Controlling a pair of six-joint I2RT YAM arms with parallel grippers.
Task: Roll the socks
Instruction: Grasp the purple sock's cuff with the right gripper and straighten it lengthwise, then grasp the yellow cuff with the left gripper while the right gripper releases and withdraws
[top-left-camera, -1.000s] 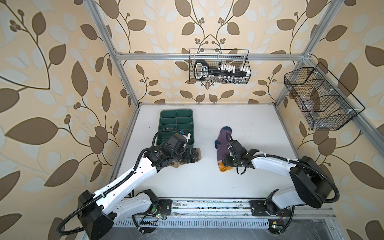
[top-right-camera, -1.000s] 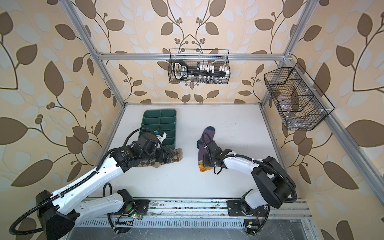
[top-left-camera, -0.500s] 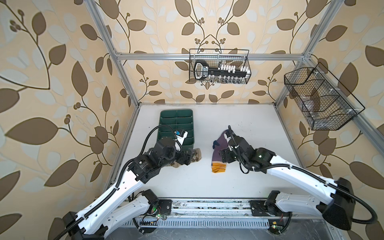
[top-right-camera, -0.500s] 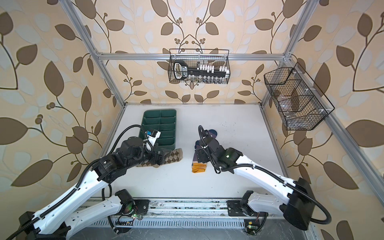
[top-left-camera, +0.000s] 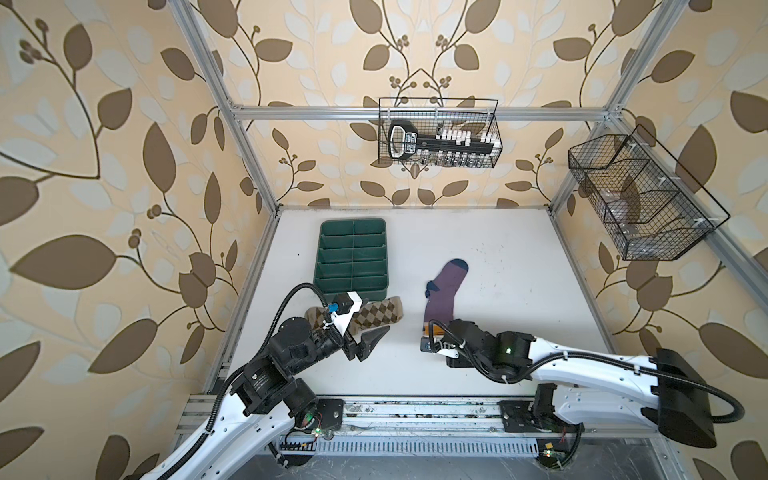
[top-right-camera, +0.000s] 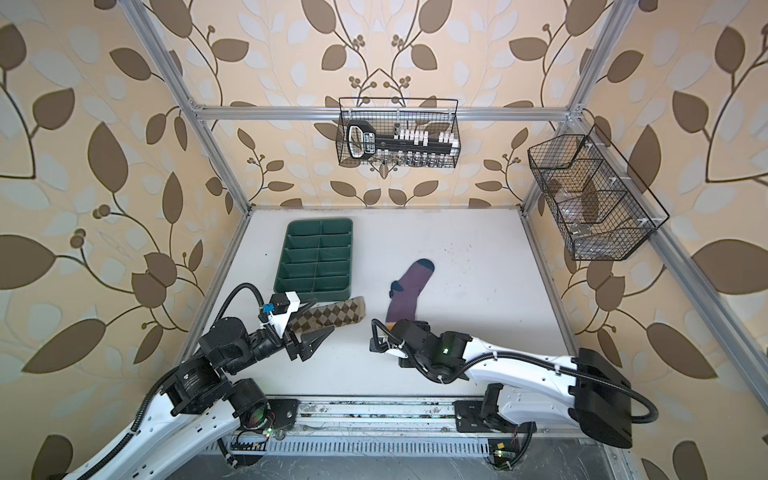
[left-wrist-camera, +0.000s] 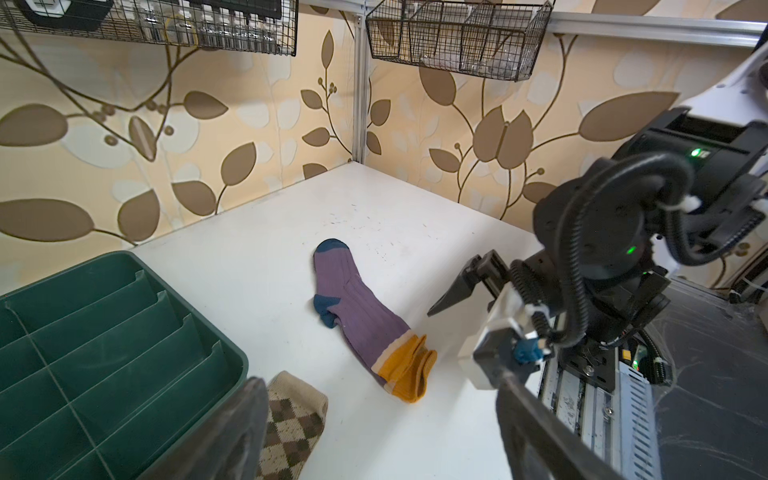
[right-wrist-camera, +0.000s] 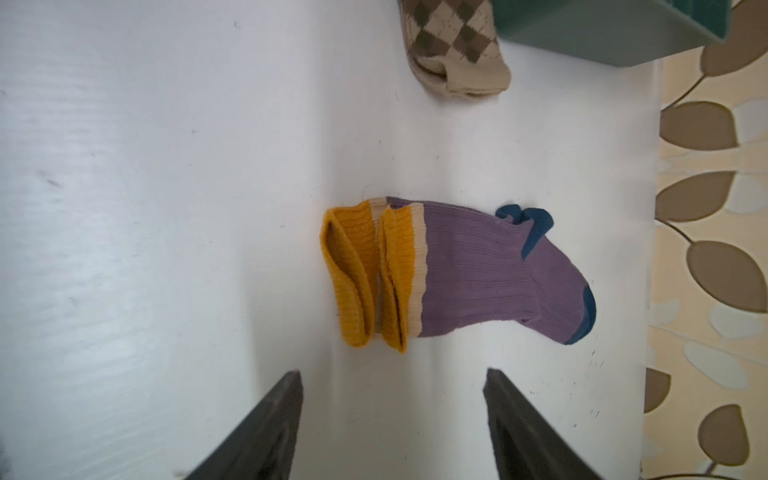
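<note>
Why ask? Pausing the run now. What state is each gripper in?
Left gripper: open, holding nothing, beside the tan argyle fabric sock.
Right gripper: open, holding nothing, near the orange-cuffed purple fabric sock.

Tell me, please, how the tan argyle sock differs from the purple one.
The tan fabric sock with brown diamonds lies crosswise beside the green divided tray. The purple sock with navy toe and orange-yellow cuff runs front to back, apart in the open. Neither is rolled up.
</note>
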